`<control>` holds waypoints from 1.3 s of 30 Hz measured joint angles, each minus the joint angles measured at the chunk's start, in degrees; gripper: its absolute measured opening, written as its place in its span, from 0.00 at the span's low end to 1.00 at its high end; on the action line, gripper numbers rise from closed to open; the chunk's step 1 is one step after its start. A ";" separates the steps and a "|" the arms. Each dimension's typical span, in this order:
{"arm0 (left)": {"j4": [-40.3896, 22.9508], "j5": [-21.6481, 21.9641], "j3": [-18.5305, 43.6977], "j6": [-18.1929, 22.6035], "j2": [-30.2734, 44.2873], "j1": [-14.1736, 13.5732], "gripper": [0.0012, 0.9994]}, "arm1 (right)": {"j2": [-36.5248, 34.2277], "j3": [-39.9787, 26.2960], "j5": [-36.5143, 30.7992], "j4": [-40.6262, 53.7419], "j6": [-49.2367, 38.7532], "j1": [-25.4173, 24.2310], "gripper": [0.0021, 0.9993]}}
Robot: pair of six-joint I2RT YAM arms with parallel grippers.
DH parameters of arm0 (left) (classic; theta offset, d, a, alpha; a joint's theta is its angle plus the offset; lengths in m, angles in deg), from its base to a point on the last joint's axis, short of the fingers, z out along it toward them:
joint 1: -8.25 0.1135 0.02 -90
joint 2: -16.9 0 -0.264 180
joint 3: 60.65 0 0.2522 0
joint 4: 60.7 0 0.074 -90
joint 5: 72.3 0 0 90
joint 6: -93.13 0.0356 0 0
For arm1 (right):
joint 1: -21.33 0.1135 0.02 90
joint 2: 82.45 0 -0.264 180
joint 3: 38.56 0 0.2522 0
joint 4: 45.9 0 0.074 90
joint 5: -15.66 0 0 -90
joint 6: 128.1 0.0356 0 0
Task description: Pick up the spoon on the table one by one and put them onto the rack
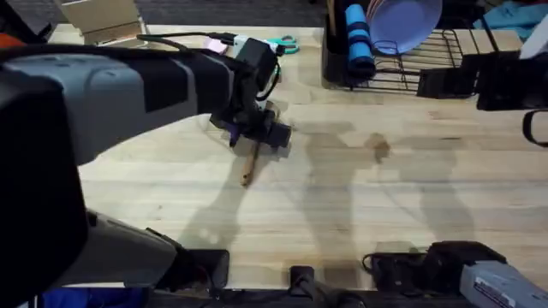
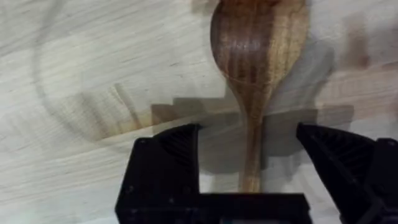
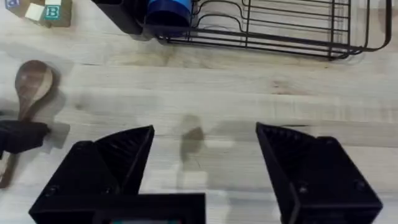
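The left arm is stretched out from the lower left across the table (image 1: 360, 205), big and blurry under the overhead camera, with its wrist bent down so the left gripper (image 1: 257, 133) is pointed at the wood just left of the middle. The spoon (image 1: 250, 162) is lying flat on the table right there, and its handle end can be seen poking out toward the near edge from under the gripper.

In the left wrist view, the left gripper (image 2: 249, 155) is spread wide, with the spoon (image 2: 255, 68) running straight up the gap. The handle sits between the two black fingers (image 2: 168, 155) with clear space on both sides, so nothing is gripped; whether the tips are touching the tabletop can't be told. The round bowl is out past the fingertips.

The right arm reaches in at the upper right, and the right gripper (image 3: 205, 155) is held above bare table, also wide open and holding nothing. Its camera is aimed across the wood toward the rack (image 3: 280, 28), which sits at the far right of the table (image 3: 249, 93). In that same view the spoon (image 3: 28, 87) is seen off to the side, well apart from the rack, with the other arm's finger at its handle.

A blue cup (image 1: 358, 38) and a lilac plate (image 1: 402, 21) are sitting in the rack (image 1: 411, 60).
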 joint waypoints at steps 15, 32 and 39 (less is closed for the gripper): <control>1.58 1.52 0.18 -4.00 0.34 -0.37 0.44 | -0.02 0.00 0.00 0.00 0.00 0.00 1.00; 1.56 1.50 1.91 -4.21 1.35 -0.34 0.04 | 0.00 0.00 0.00 0.00 0.00 0.00 1.00; -1.49 1.17 8.67 -4.21 4.42 -0.37 0.04 | -0.02 0.00 0.00 0.00 -0.02 0.00 1.00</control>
